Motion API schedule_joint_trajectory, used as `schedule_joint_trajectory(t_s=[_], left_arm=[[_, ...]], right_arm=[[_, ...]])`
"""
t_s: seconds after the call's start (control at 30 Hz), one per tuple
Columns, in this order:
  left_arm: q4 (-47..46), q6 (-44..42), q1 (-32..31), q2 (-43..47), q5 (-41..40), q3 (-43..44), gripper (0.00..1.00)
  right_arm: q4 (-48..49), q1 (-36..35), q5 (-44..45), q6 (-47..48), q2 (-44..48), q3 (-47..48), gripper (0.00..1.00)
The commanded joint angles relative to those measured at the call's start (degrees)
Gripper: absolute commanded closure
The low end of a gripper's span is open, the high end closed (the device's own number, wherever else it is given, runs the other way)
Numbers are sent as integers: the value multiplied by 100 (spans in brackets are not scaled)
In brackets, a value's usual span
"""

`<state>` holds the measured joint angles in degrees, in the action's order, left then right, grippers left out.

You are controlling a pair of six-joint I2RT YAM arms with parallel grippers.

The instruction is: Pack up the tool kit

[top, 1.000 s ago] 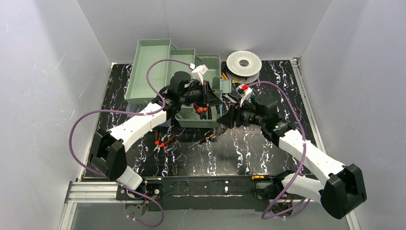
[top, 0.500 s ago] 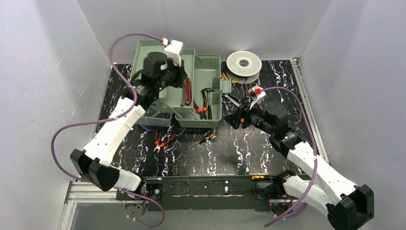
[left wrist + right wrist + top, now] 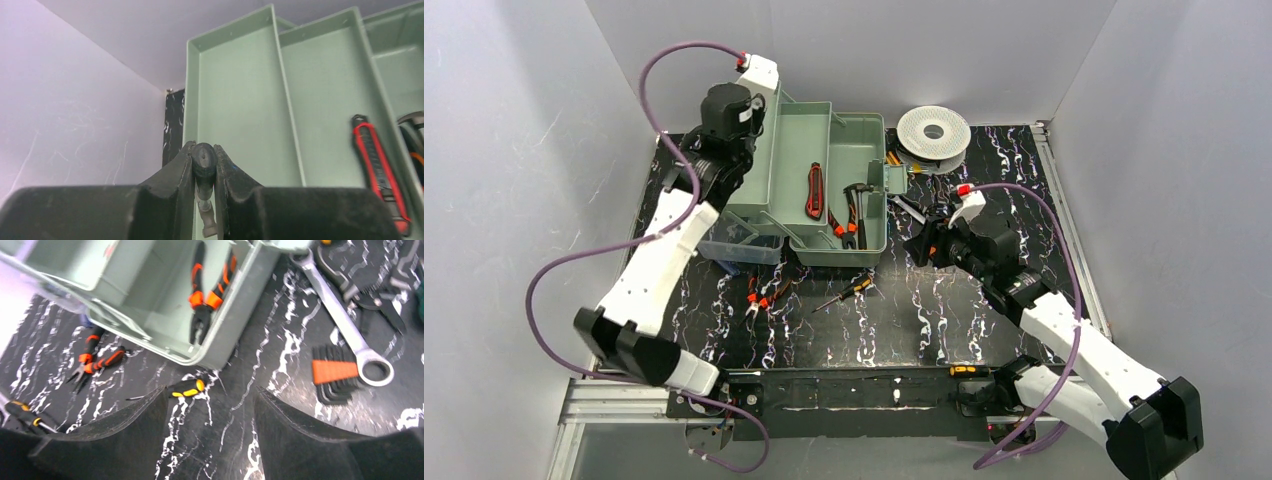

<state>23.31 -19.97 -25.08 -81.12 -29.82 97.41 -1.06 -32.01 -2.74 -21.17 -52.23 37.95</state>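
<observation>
The tool kit (image 3: 872, 175) stands open at the back of the table, its sage-green trays fanned out to the left. A red knife (image 3: 814, 190) lies in the middle tray and orange-handled pliers (image 3: 849, 222) in the main bin. My left gripper (image 3: 204, 152) hovers over the far-left tray (image 3: 235, 115), shut on a small black-handled tool (image 3: 204, 159) with a metal shank. My right gripper (image 3: 210, 390) hangs open and empty over the table just right of the box. A yellow-and-black screwdriver (image 3: 187, 387) lies under its left finger.
More orange-handled pliers (image 3: 764, 293) lie in front of the box. A combination wrench (image 3: 345, 325) and a hex key set (image 3: 334, 372) lie right of it. A white perforated spool (image 3: 933, 128) sits at the back right. Another screwdriver (image 3: 969, 370) rests near the arm bases.
My left arm swung from above the box's middle to its far-left corner, still gripping the small tool. The right gripper drew back from the box to the right and opened wider.
</observation>
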Motion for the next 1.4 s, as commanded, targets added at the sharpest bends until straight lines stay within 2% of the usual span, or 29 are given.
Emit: schedule_joint_trajectory(t_s=[0.0,0.2,0.57,0.63,0.77,0.87,0.9,1.13,1.37], left_arm=[[-172,-180,287,-484,-209,-26,100],[330,484,693,-1041,461,443,100],[862,997,988,-1946,783,1203,86],[845,1125,1046,-2050,919,1268,74],[914,1381,1088,-2162,1217,1508,26],[1023,1599,1091,-2046,1610,1581,5],[1019,1682,1087,-1950,1791,1549,2],[364,2268,1084,-740,3234,547,2],[62,2786,1067,192,4016,-365,2]], right_arm=[[-350,-7,760,-241,-13,164,31],[-443,-7,1065,-366,201,-24,31],[-493,19,1262,-567,220,-269,31],[-466,19,1282,-559,185,-288,31],[-556,19,1388,-582,92,-263,31],[-725,19,1564,-667,-18,-221,27],[-773,19,1609,-702,-61,-202,26],[-1203,28,1876,-877,-504,76,21],[-1927,53,2528,-1110,-1198,602,16]])
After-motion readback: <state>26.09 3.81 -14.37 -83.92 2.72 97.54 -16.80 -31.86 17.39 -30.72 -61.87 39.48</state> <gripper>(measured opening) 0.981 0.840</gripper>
